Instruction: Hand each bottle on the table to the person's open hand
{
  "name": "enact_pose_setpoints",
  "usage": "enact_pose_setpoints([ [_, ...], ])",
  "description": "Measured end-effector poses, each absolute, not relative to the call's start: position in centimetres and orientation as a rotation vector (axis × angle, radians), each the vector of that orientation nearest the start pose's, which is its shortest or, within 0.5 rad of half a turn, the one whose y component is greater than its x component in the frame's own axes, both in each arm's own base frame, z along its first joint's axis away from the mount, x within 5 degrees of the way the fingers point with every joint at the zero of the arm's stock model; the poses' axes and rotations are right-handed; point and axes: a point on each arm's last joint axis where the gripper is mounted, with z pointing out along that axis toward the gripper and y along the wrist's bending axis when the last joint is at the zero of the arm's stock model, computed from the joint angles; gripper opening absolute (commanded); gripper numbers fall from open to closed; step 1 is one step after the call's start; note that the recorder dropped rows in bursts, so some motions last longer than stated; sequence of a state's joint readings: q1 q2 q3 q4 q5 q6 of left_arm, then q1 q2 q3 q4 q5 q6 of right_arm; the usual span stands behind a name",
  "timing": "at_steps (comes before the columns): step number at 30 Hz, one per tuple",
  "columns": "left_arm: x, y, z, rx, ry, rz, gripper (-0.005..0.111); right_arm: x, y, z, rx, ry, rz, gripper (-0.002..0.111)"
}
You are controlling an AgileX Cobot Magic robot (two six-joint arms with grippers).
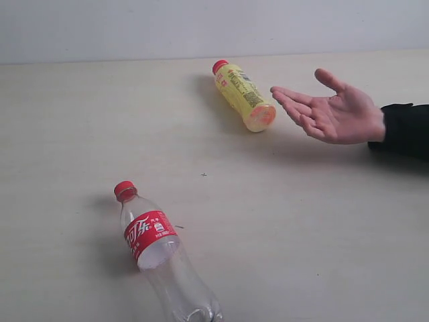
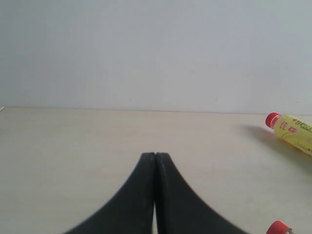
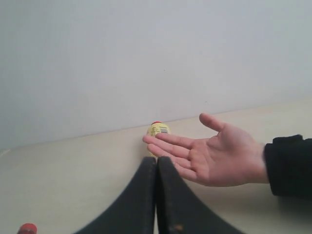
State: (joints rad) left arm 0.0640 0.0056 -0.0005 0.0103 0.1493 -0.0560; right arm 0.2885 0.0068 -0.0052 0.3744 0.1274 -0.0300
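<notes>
The yellow bottle (image 1: 242,96) is lying on its side on the far part of the table (image 1: 301,221). Its red-capped end is pointing toward the pale wall (image 1: 201,27) and its base is facing near-right, just beside the fingertips (image 1: 285,94) of the person's hand (image 1: 335,111); from the exterior view it is not touching them. The clear bottle (image 1: 161,251), wrapped in a red label with white lettering, is also lying on its side, well apart from the yellow one and toward the front. Its red-capped end is pointing away, and its base is running off the lower edge of that view. The person's hand is reaching in from the right — palm up, fingers loosely spread, thumb raised, grasping nothing. Whether it is hovering over the tabletop or resting on it I cannot tell. A black sleeve (image 1: 405,127) is covering the wrist. In the left wrist view the left gripper (image 2: 155,156) is holding its two black jaws pressed together with nothing between them, above bare table. The yellow bottle (image 2: 292,132) and the clear bottle's capped tip (image 2: 279,227) are showing off to one side. In the right wrist view the right gripper (image 3: 156,160) is likewise clamped on nothing and is pointing toward the open hand (image 3: 214,158) — the yellow bottle (image 3: 157,129) is peeking out just behind the fingers.
</notes>
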Motion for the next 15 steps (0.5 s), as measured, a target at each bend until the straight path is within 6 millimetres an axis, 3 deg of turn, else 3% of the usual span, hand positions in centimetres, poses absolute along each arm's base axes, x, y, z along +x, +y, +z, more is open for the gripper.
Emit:
enact_pose_setpoints([
  [15, 5.66, 0.38, 19.95, -0.091, 1.635, 0.015, 0.001, 5.29, 2.08, 20.34, 0.043, 1.637, 0.568, 0.0],
])
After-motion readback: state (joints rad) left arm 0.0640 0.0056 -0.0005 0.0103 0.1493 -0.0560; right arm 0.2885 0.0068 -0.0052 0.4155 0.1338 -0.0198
